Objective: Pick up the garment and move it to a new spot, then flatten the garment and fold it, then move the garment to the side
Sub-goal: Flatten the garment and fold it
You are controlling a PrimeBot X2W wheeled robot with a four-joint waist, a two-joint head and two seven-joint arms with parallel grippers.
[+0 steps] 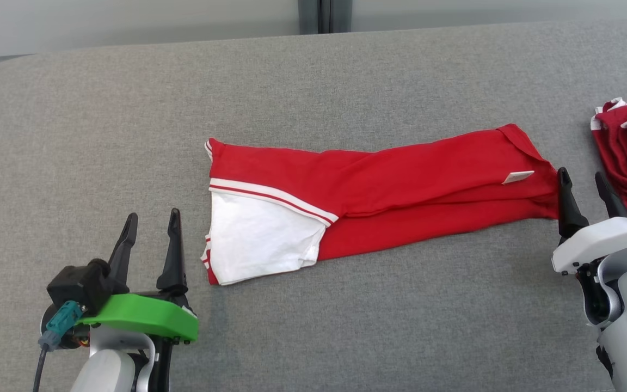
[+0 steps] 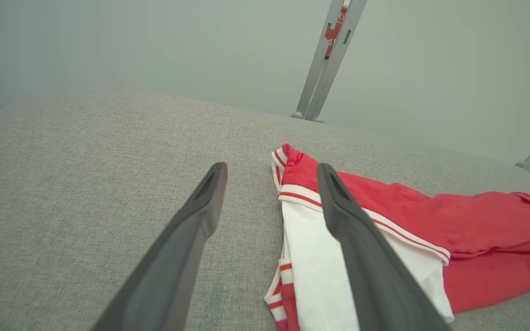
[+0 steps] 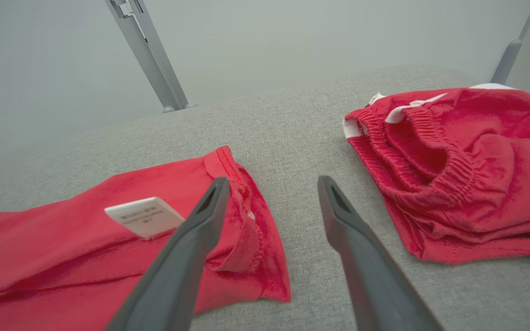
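The garment [image 1: 379, 196] is laid flat mid-table [image 1: 346, 71] with 1 lengthwise fold judged done, the left gripper [image 1: 152, 218] and right gripper [image 1: 583, 175] are held apart and empty at its ends, and the remaining folds and the shift aside are judged left.

Soft matt red cloth garment [image 1: 400, 185] lies on coarse grey woven table [image 1: 128, 136].

The head camera looks down from high up on the whole red garment [image 1: 379, 190], the left wrist camera sits low and close by its white end, the right wrist camera sits low and close by its other end, and all three see the garment.
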